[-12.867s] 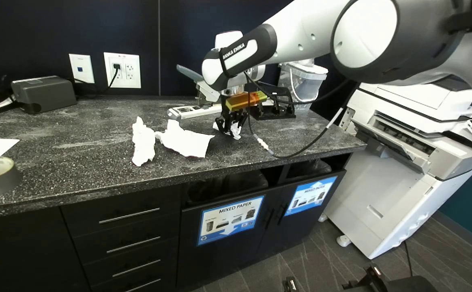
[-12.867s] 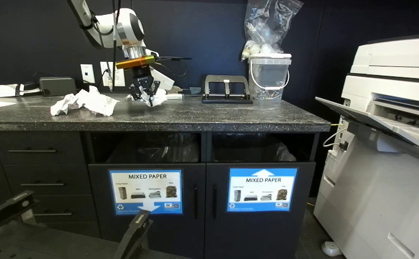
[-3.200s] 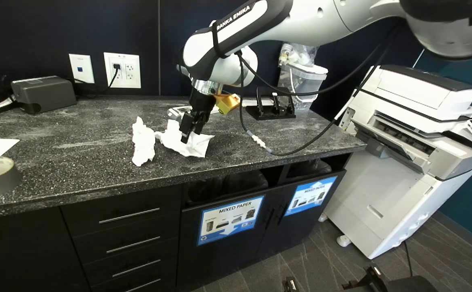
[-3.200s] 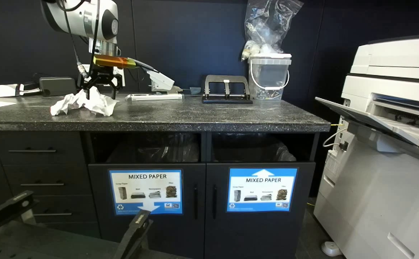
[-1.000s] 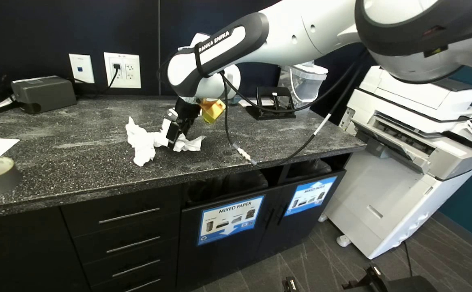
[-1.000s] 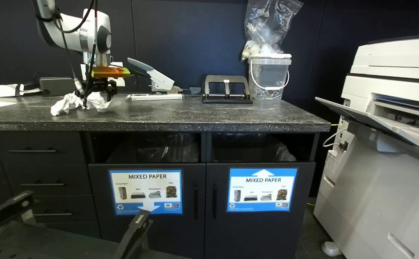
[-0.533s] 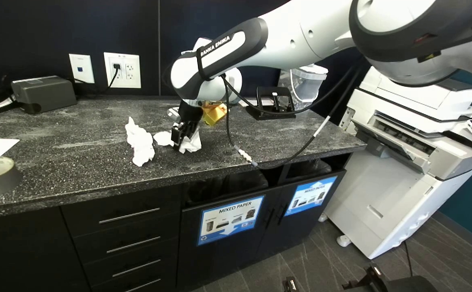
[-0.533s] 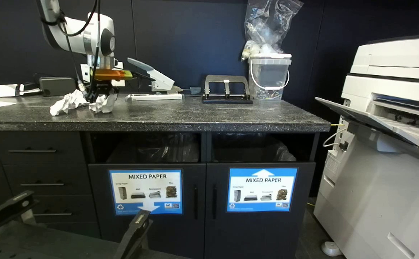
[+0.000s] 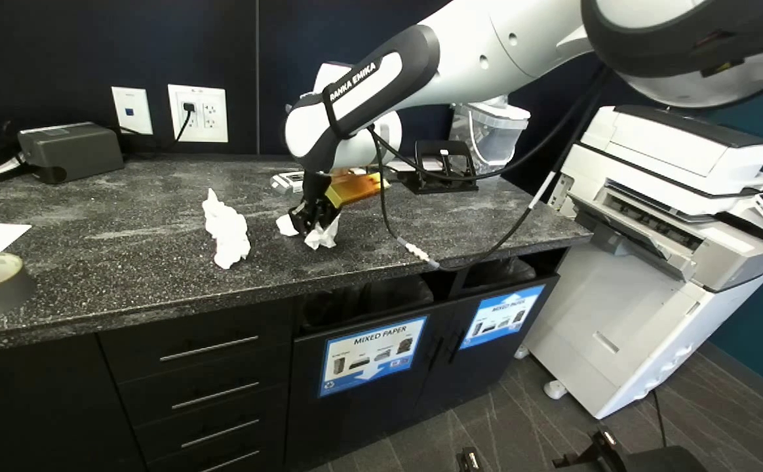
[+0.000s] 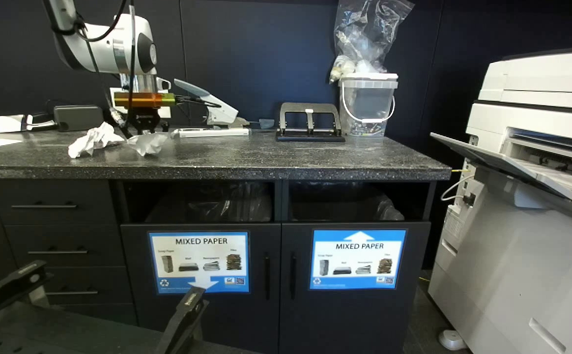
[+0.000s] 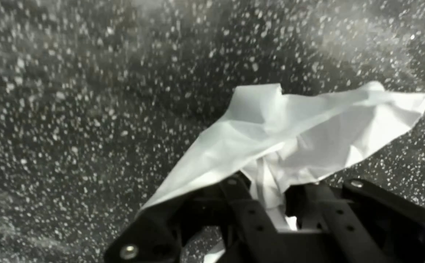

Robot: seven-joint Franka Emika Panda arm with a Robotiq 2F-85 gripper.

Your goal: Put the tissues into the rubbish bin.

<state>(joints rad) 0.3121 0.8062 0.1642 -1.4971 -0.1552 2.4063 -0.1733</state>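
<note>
Dark wall [image 10: 266, 54] behind the gripper fingers [image 11: 251, 217], speckled grey-black countertop [image 10: 286, 153] beneath them, white printer [image 10: 502, 268] well apart from them, plastic-lined bin [image 10: 246, 204] lower than them, loose tissue [image 9: 229, 234] near them on the countertop, fingers nearly together, one crumpled tissue [image 11: 230, 142] pinched between them.

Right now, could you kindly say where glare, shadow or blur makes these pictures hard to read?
In an exterior view, the loose tissue is almost washed out; in an exterior view, the bin liner catches bright streaks amid deep shadow; in the wrist view, the gripper is dark and soft toward the bottom edge, while the gripped tissue shows clear folds.
</note>
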